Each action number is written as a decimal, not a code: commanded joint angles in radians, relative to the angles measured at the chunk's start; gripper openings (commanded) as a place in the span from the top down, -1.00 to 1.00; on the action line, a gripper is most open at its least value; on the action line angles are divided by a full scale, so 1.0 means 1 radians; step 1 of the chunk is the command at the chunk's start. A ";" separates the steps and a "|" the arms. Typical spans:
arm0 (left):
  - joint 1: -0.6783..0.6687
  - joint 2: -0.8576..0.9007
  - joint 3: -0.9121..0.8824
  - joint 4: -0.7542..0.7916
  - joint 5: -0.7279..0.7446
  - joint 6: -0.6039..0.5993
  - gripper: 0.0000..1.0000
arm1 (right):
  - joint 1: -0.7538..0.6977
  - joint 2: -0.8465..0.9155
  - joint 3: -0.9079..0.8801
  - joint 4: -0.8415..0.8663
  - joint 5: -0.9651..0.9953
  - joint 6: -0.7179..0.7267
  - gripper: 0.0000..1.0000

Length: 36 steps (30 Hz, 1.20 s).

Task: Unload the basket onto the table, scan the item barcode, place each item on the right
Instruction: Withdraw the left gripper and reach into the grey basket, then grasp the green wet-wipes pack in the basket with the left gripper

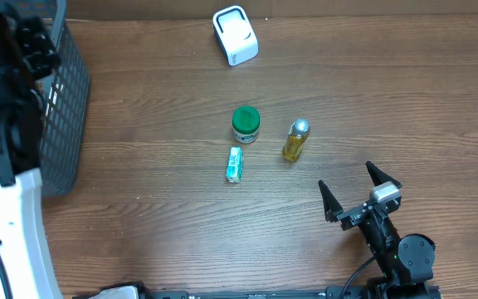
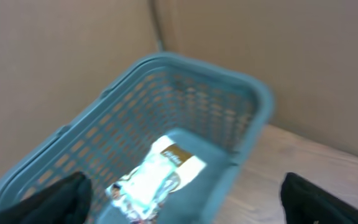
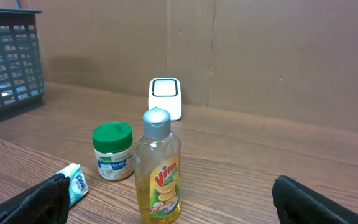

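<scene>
The overhead camera looked straight down on my wooden table [image 1: 164, 224] from well above, taking in the whole top. My left wrist camera hung close over the basket [image 2: 185, 99] at the table's left edge, tilted down into it; the overhead shared that basket. My right wrist camera sat low near the front, facing level toward the back wall, sharing with the overhead the Vim bottle [image 3: 158, 171], green-lidded jar [image 3: 113, 152], tissue pack [image 3: 74, 182] and white scanner [image 3: 165, 96]

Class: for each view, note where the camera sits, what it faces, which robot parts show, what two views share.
Overhead: above table, facing down; left arm, right arm show.
Left wrist: over the basket, facing into it; open jaws show.
Right wrist: low, facing Vim bottle and scanner; open jaws show.
Overhead and right wrist share the bottle.
</scene>
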 commanded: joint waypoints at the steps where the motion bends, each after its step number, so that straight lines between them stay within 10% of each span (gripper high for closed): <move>1: 0.084 0.080 0.010 0.000 -0.017 0.028 -1.00 | -0.004 -0.010 -0.011 0.006 0.010 -0.004 -1.00; 25: 0.366 0.585 0.008 -0.014 0.018 0.032 -1.00 | -0.004 -0.010 -0.011 0.006 0.010 -0.004 -1.00; 36: 0.420 0.754 0.007 0.050 0.256 0.245 -1.00 | -0.004 -0.010 -0.011 0.006 0.010 -0.004 -1.00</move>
